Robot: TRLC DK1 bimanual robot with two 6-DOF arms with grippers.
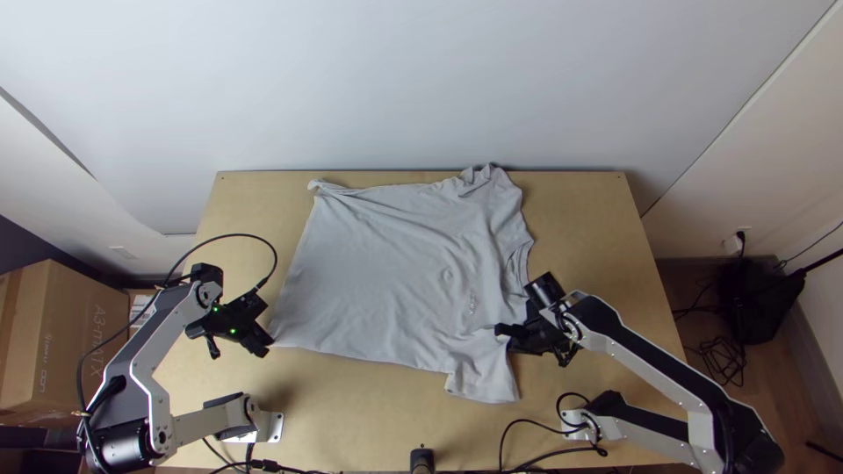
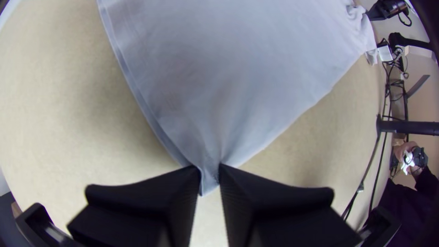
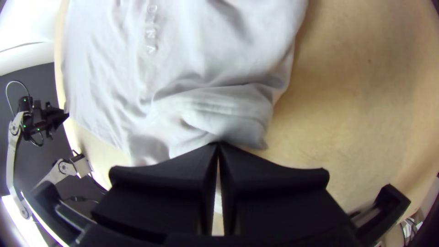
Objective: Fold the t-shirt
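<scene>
The grey t-shirt (image 1: pixel 378 272) lies spread and wrinkled, its hem side to the left and its neck side to the right. My left gripper (image 1: pixel 269 341) is at the near left hem corner; in the left wrist view the fingers of the left gripper (image 2: pixel 210 176) pinch that corner of the t-shirt (image 2: pixel 238 82). On the near sleeve side is my right gripper (image 1: pixel 503 339). From the right wrist, the tips of the right gripper (image 3: pixel 218 145) are together on a raised fold of the t-shirt (image 3: pixel 210 110) by the sleeve.
Bare wooden table (image 1: pixel 597 237) lies right of the shirt, with another strip along the near edge. A cardboard box (image 1: pixel 61 333) stands beyond the table's left side. Cables (image 1: pixel 544 443) run near the right arm's base. A person's hand (image 2: pixel 407 153) shows at the left wrist view's edge.
</scene>
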